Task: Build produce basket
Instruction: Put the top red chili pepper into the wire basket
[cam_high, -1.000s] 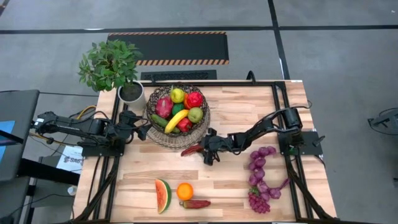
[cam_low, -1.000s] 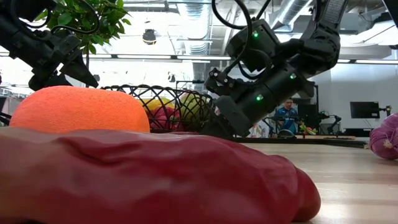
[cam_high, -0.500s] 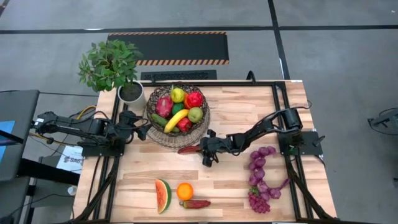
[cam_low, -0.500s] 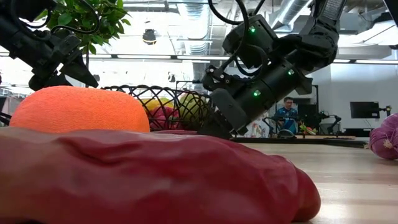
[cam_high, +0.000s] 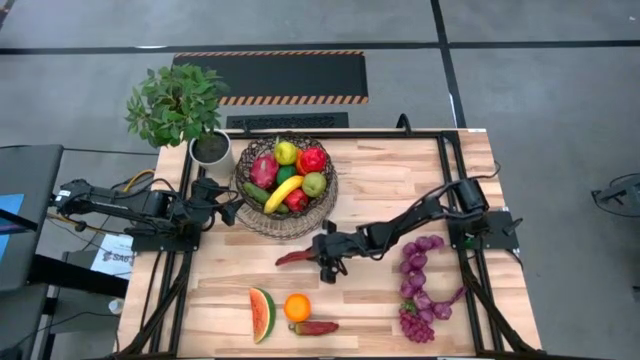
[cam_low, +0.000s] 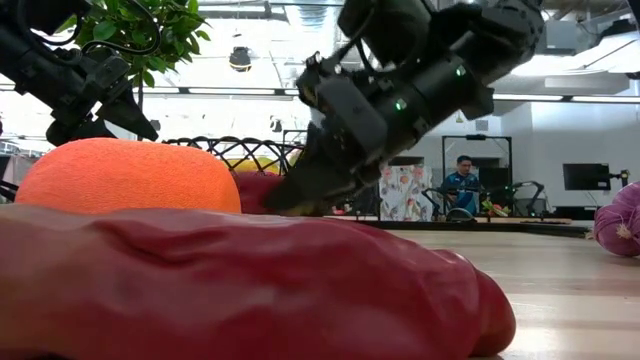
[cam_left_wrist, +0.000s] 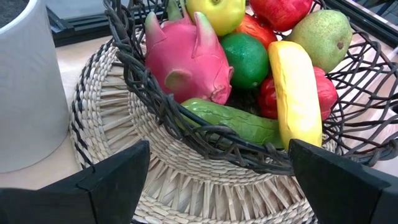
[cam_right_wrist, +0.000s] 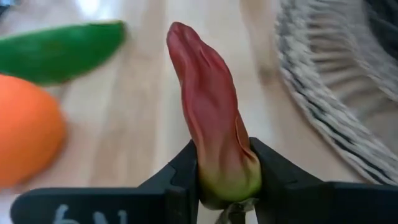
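Observation:
The dark wire basket (cam_high: 254, 200) stands on a pale woven mat at the table's far middle. It holds a dragon fruit (cam_left_wrist: 186, 56), banana (cam_left_wrist: 298, 93), cucumber (cam_left_wrist: 239, 121), pear, apples and more. My right gripper (cam_high: 322, 256) is shut on a long red pepper (cam_high: 295, 257) on the near side of the basket. My left gripper (cam_high: 228, 212) is open and empty at the basket's left side. A watermelon slice (cam_high: 262, 314), an orange (cam_high: 297, 307) and a second red pepper (cam_high: 316, 327) lie near the front edge. Purple grapes (cam_high: 418, 285) lie at the right. My right gripper pinches the red pepper's greenish stem end (cam_right_wrist: 229, 177) between its two fingers (cam_right_wrist: 183, 171). The fingers come slanting down from the table's right. The pepper sticks out ahead of them toward the table's left, roughly level, and in the low view (cam_low: 258, 190) it looks clear of the table.
A white pot (cam_high: 211, 150) with a leafy plant stands at the far left beside the basket. The mat's rim (cam_right_wrist: 329, 106) lies close to the held pepper. Bare wood shows between the basket and the front row of fruit.
My right gripper has carried the red pepper away from the mat's edge, toward the table's near and left edges. In the low view it has also risen, and the pepper has come up off the table with it.

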